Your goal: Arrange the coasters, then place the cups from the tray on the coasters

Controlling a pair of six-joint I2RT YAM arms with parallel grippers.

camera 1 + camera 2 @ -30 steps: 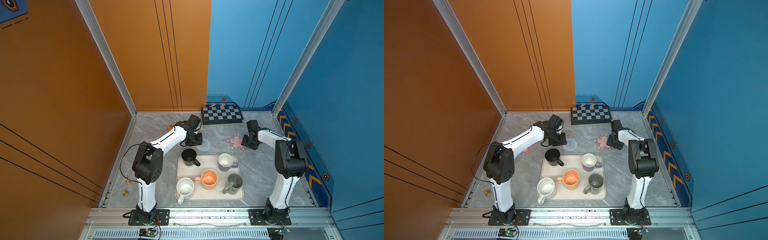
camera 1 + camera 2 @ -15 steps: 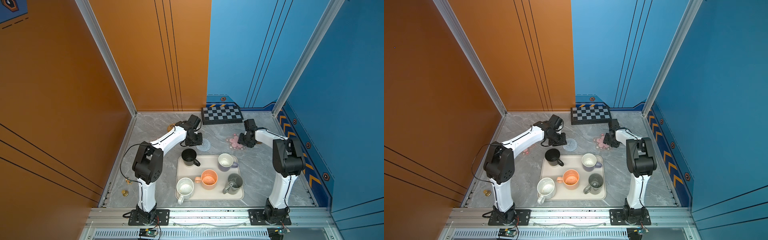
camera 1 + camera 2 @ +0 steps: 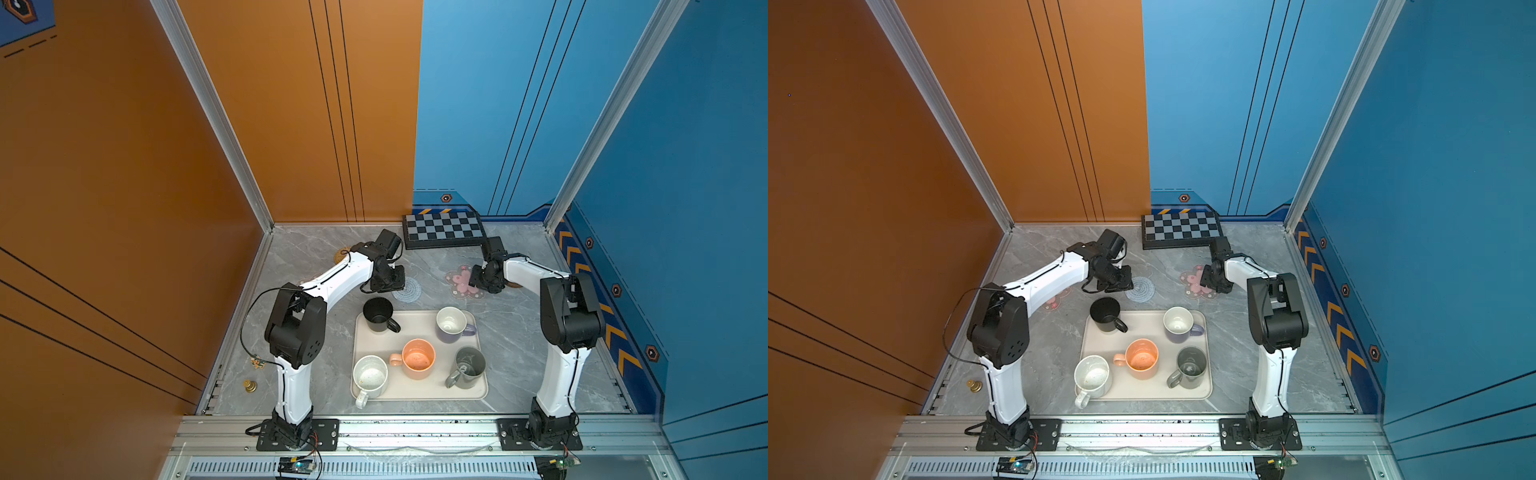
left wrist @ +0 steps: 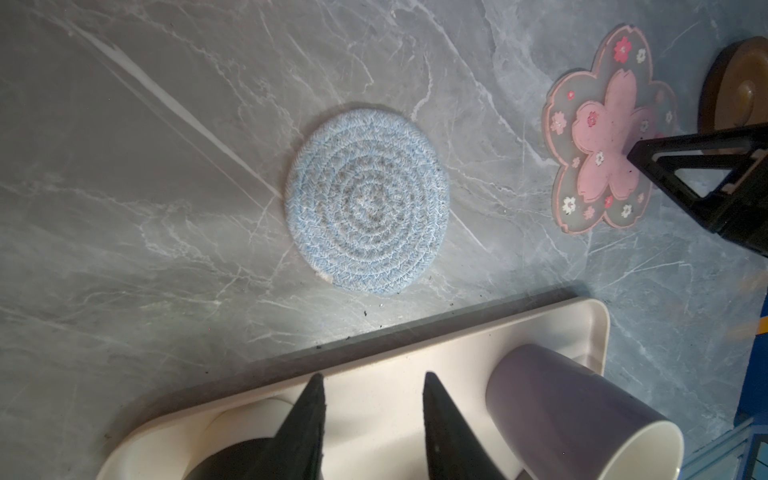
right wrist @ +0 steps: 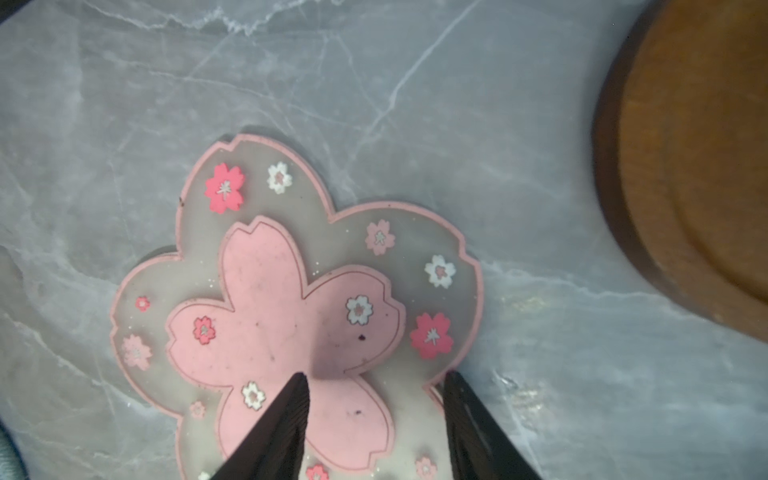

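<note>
Jaws parted on left gripper (image 4: 372, 375) and right gripper (image 5: 376, 373), empty, latter over pink flower coaster (image 5: 270, 316).

Knit cloth coaster (image 4: 367, 198), smooth wood coaster (image 5: 698, 166), matt marble-look tbl top (image 4: 124, 166)

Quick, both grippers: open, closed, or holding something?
Left gripper: open, empty.
Right gripper: open, fingertips low over the pink flower-shaped coaster, not gripping it.

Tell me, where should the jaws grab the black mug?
Probably its rim wall, from straight above, with one jaw inside and one outside. The black mug stands upright and open-mouthed at the far left corner of the tray. Take the side away from its handle, which sticks out toward the tray's middle, so the wall there is clear.
</note>
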